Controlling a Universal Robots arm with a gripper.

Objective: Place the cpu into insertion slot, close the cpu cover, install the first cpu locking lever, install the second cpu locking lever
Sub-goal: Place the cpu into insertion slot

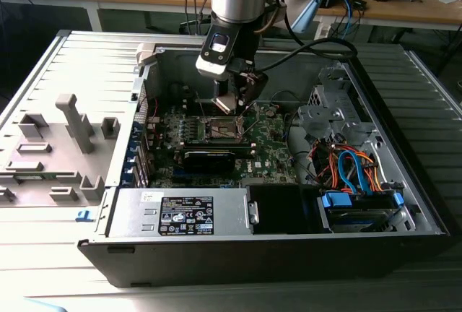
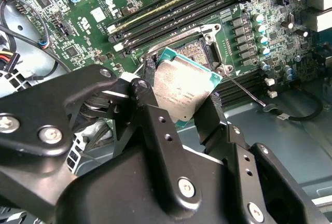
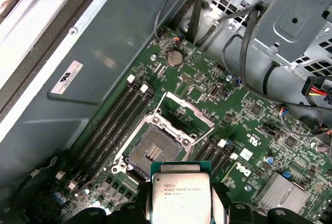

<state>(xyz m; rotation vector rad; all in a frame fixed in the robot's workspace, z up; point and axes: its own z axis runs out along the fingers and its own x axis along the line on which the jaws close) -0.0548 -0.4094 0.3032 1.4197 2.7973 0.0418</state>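
Cpu [image 2: 181, 92] is clamped by two opposite edges between the gripper's [image 1: 234, 102] fingers [image 2: 148, 79], held above the board close to the slot and not yet seated. In the exterior view, going from that view's left, the slot [image 1: 220, 130] lies at 7 o'clock of the gripper, the black card [image 1: 209, 157] at 6 o'clock of the slot, and the cables [image 1: 354, 167] off towards 3 o'clock. The cover [image 3: 192, 111] stands open over the slot's right edge. My judgement of the risk: an off-square or skewed descent could bend the socket contacts, or a corner could catch the raised cover.
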